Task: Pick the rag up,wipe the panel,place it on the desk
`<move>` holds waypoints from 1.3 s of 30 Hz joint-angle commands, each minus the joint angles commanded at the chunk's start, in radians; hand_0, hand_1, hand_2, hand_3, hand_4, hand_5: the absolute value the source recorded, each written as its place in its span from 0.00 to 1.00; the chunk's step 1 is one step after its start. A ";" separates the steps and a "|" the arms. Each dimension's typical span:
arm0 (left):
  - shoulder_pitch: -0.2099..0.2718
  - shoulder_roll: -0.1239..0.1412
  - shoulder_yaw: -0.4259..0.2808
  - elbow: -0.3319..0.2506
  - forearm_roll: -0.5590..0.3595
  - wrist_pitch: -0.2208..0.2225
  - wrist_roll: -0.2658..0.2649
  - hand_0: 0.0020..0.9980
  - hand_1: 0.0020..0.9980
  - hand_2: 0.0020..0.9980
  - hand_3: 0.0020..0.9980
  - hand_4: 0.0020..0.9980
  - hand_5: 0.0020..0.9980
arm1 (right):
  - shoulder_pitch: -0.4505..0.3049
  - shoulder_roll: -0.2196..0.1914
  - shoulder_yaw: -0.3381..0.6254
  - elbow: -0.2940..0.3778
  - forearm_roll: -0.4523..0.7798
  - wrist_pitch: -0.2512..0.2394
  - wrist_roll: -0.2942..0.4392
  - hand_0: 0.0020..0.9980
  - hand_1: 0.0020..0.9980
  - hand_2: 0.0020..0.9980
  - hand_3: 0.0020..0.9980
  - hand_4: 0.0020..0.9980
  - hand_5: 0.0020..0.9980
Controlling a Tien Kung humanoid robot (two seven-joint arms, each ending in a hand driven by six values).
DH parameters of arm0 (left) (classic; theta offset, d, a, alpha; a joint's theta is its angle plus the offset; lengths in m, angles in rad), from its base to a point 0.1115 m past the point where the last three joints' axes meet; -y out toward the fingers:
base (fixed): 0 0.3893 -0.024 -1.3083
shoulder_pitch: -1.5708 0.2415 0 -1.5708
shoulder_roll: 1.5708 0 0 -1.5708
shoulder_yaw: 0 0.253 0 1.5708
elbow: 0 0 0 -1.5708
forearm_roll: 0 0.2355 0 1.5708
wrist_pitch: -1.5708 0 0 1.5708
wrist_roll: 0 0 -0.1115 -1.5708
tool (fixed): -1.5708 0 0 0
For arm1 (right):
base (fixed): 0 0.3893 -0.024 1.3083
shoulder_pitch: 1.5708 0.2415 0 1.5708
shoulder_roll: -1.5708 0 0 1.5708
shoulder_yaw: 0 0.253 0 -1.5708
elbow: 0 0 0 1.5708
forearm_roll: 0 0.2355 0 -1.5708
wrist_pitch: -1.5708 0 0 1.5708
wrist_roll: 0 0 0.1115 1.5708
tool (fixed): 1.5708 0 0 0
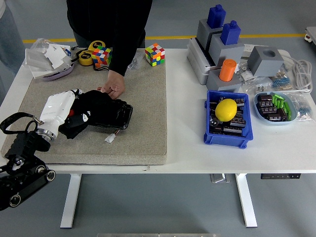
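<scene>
1. head view showed my left robot hand (74,111) curled onto the black rag (88,111), pressing it on the dark panel (116,116), which lay on the grey mat (143,98) on the white surface (276,148).
2. a person's hand (113,89) touched the panel's far edge, seemingly steadying it.
3. i judged the rag soft, light and limp; best pinched at a bunched fold, as it would slide easily on the smooth panel.
4. my right robot hand was out of view.
</scene>
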 joint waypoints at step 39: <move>0.032 0.034 -0.149 0.115 0.008 0.005 -0.025 0.19 0.12 0.44 0.63 0.54 0.09 | 0.000 0.001 0.001 -0.001 0.005 0.006 -0.005 0.73 0.63 0.68 0.64 1.00 0.65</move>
